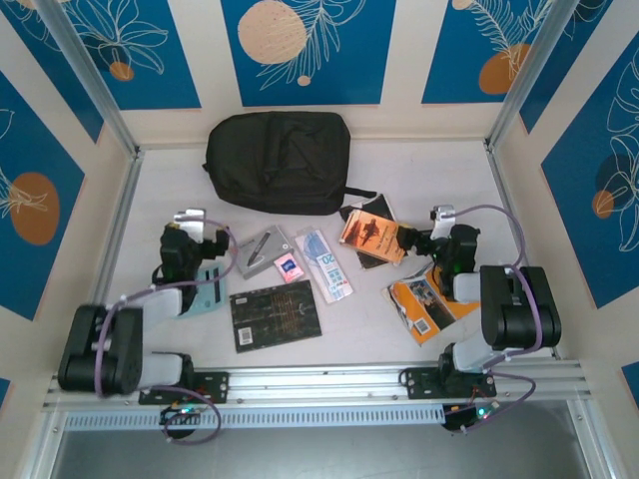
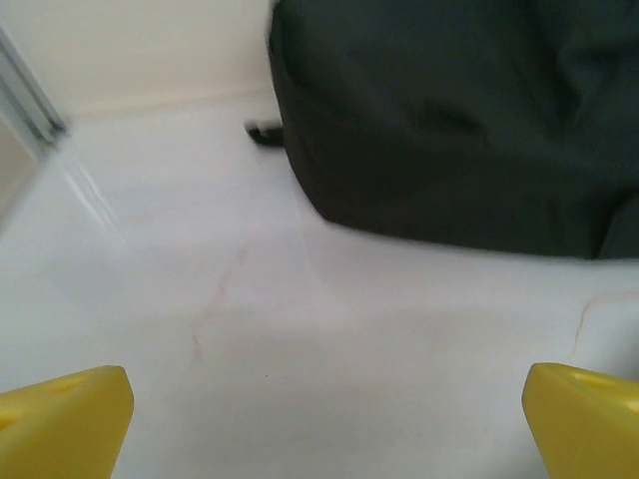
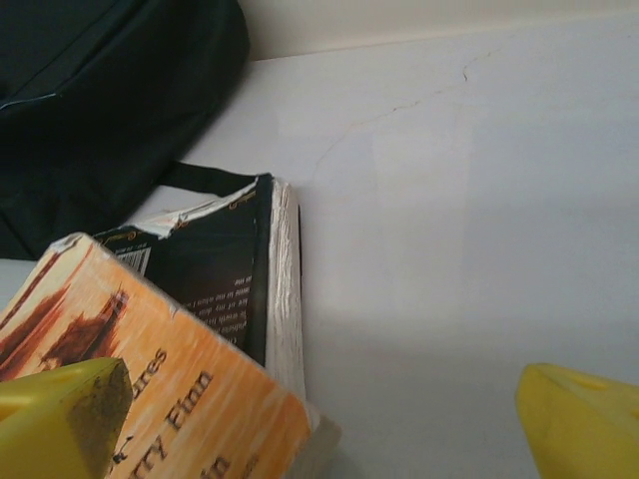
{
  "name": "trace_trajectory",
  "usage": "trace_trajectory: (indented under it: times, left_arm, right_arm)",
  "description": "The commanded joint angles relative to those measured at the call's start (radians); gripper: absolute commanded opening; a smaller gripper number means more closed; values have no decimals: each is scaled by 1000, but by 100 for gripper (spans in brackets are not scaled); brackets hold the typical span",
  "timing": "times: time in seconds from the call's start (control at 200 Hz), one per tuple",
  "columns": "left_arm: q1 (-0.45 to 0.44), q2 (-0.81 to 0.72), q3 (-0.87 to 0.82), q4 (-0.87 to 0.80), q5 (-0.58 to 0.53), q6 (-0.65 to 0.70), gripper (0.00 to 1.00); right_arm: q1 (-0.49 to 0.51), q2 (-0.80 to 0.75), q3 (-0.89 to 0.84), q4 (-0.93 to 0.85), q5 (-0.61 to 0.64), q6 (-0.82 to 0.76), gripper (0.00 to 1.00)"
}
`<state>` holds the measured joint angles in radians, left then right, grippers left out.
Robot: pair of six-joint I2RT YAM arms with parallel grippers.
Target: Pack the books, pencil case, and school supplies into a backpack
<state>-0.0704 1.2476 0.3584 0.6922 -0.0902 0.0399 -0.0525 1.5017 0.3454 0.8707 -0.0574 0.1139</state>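
Observation:
The black backpack [image 1: 278,160] lies zipped at the back of the table and also shows as a dark mass [image 2: 449,110] [image 3: 90,90]. Books: a black one with gold patterning [image 1: 276,316], an orange-and-black one [image 1: 371,233] [image 3: 150,399] lying on a dark book [image 3: 215,274], and an orange-and-white one [image 1: 424,304] partly under the right arm. School supplies lie mid-table: grey box [image 1: 262,249], pink item [image 1: 289,266], clear blue-printed packet [image 1: 324,261], teal piece [image 1: 208,284]. The pencil case is the grey box. My left gripper [image 1: 205,232] [image 2: 324,424] and right gripper [image 1: 424,238] [image 3: 319,429] are both open and hold nothing.
Cream-and-blue walls with metal rails [image 1: 120,210] close in the table on the left, right and back. A backpack strap [image 1: 357,193] trails toward the stacked books. Bare tabletop [image 2: 300,299] lies between the left gripper and the backpack.

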Motion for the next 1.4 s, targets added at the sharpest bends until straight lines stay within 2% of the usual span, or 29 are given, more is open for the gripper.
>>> trace_trajectory:
  times: [0.0, 0.115, 0.225, 0.365, 0.41, 0.46, 0.55, 0.605, 0.685, 0.74, 0.785, 0.875, 0.965, 1.015, 1.125, 1.27, 1.395]
  left_arm:
    - [-22, -164, 39, -136, 26, -13, 100]
    - [-127, -257, 105, -275, 141, 48, 100]
    - [-266, -318, 183, -417, 189, 62, 100]
    - [-456, -463, 260, -650, 205, 34, 100]
    - [-527, -523, 283, -750, 169, 39, 100]
    - [-594, -584, 311, -853, 75, 7, 100]
    - [-644, -622, 423, -1110, -169, -247, 100]
    - [-644, -601, 518, -1270, -190, -300, 100]
    - [-644, -550, 640, -1459, -212, -342, 100]
    - [-643, -510, 701, -1555, -257, -388, 100]
    - [-643, -478, 747, -1620, -290, -414, 100]
    - [-636, -434, 789, -1704, -444, -541, 100]
    - [-612, -427, 748, -1594, -422, -515, 100]
    - [-579, -385, 753, -1570, -406, -516, 100]
    - [-440, -210, 795, -1553, -307, -521, 100]
    - [-188, 3, 802, -1425, -42, -658, 100]
    - [-87, 186, 831, -1279, 101, -761, 99]
  right_arm:
    - [20, -124, 18, -75, 9, -22, 99]
    - [76, -341, 129, -419, 140, 11, 99]
    - [132, -573, 136, -492, 124, 114, 99]
    - [326, -769, 198, -673, 136, 209, 99]
    - [408, -783, 242, -763, 146, 190, 99]
    - [487, -788, 292, -853, 148, 174, 99]
    - [614, -773, 413, -1004, 171, 170, 99]
    - [713, -730, 533, -1156, 291, 174, 99]
    - [860, -642, 733, -1394, 548, 160, 99]
    - [905, -606, 832, -1511, 608, 173, 99]
    - [905, -609, 861, -1593, 567, 194, 99]
    - [869, -698, 768, -1484, 496, 249, 99]
    - [729, -722, 742, -1423, 232, 321, 100]
    - [677, -665, 780, -1467, 173, 374, 97]
    - [690, -553, 798, -1512, 191, 456, 99]
    - [698, -501, 744, -1444, 184, 629, 99]
    - [665, -352, 823, -1472, 143, 711, 98]
